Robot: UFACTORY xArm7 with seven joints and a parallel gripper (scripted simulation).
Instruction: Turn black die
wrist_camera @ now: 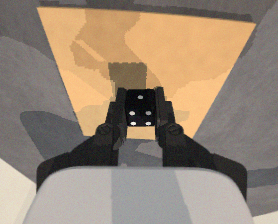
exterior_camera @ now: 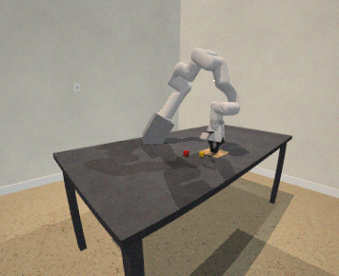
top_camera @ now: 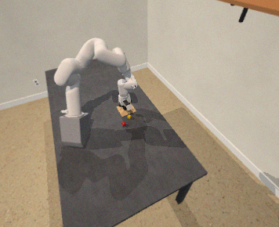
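In the wrist view my gripper (wrist_camera: 141, 99) is shut on the black die (wrist_camera: 141, 108). The face toward the camera shows white pips. The die hangs above the orange mat (wrist_camera: 145, 65), and its shadow falls on the mat just beyond it. In the top view the gripper (top_camera: 125, 106) stands over the mat (top_camera: 127, 111) on the dark table. In the exterior view the gripper (exterior_camera: 214, 145) is just above the mat (exterior_camera: 213, 153). The die's top face is visible to me.
A yellow die (top_camera: 129, 117) lies at the mat's near edge, also seen in the exterior view (exterior_camera: 201, 154). A red die (top_camera: 124, 124) lies on the table a little further off, also in the exterior view (exterior_camera: 186, 153). The arm's base (top_camera: 71, 129) stands to the left.
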